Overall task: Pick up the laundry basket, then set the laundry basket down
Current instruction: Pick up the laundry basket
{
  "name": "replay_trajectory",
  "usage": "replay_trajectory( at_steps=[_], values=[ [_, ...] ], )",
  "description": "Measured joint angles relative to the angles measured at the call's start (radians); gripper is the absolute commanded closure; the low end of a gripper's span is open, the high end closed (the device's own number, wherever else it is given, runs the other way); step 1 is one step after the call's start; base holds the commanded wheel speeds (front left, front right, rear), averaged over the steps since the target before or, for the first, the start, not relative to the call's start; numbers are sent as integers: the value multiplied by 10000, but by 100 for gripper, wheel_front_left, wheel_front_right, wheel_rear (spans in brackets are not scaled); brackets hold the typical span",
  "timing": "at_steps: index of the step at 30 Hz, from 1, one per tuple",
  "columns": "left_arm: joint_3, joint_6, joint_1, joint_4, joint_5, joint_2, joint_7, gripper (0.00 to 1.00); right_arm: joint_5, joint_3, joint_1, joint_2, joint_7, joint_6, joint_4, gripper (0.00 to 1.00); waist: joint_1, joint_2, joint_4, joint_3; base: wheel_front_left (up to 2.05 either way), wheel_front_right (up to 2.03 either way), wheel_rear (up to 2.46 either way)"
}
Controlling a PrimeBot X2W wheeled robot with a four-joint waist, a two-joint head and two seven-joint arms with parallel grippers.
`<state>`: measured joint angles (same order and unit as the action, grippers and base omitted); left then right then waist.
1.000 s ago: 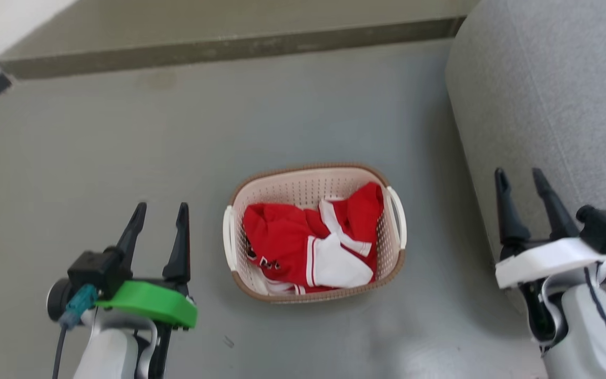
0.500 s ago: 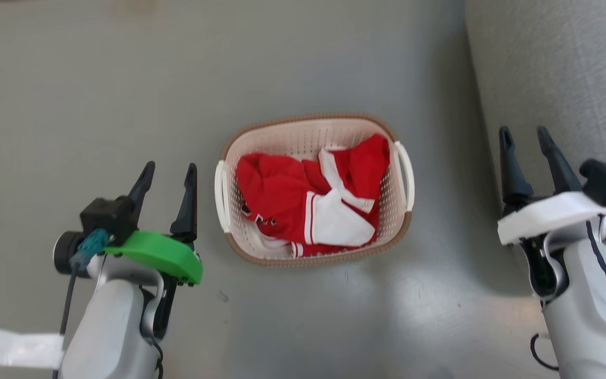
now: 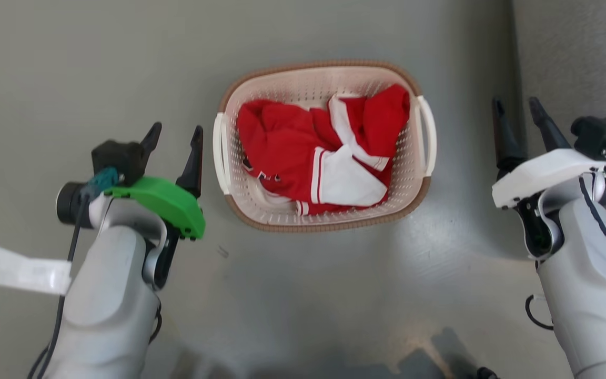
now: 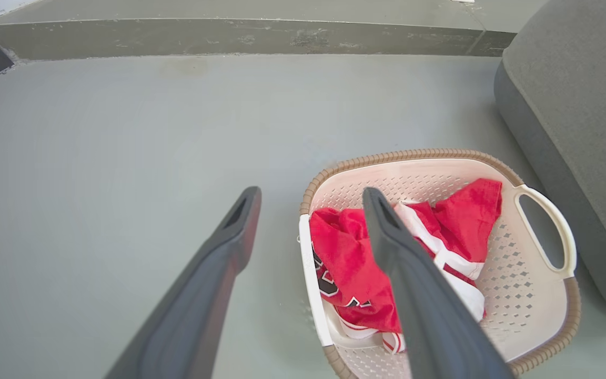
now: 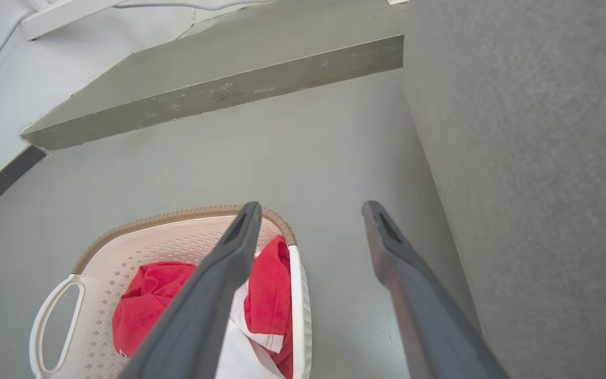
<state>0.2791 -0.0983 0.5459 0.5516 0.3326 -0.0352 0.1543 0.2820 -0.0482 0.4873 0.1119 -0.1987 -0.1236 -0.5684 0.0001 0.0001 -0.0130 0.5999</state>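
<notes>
- I have the laundry basket point(image 3: 324, 227) sitting on the grey floor point(image 3: 71, 63) between my two claws, with a red and white garment point(image 3: 292, 152) bundled inside.
- My left claw point(image 3: 177, 129) is spread open and empty, its inner finger point(image 3: 194, 158) just beside the basket's left handle point(image 3: 220, 152).
- My right claw point(image 3: 515, 101) is also spread and holds nothing. It stands apart from the right handle point(image 3: 429, 137), a strip of floor between them, with the grey sofa point(image 3: 571, 52) close on its far side.
</notes>
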Motion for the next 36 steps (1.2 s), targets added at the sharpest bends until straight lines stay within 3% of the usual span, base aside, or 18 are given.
replay_trajectory(
  at_steps=[9, 36],
  values=[
    [336, -84, 1223, 947, 174, 63, -309, 0, 188, -201, 1035, -44, 430, -6, -1131, 0, 0, 0, 193, 974, 0, 0, 0],
    [2119, -173, 3771, 2846, 2130, 127, -1452, 0, 182, -865, 3916, -161, 1154, -8, -3344, 0, 0, 0, 348, 3545, 0, 0, 0]
  ],
)
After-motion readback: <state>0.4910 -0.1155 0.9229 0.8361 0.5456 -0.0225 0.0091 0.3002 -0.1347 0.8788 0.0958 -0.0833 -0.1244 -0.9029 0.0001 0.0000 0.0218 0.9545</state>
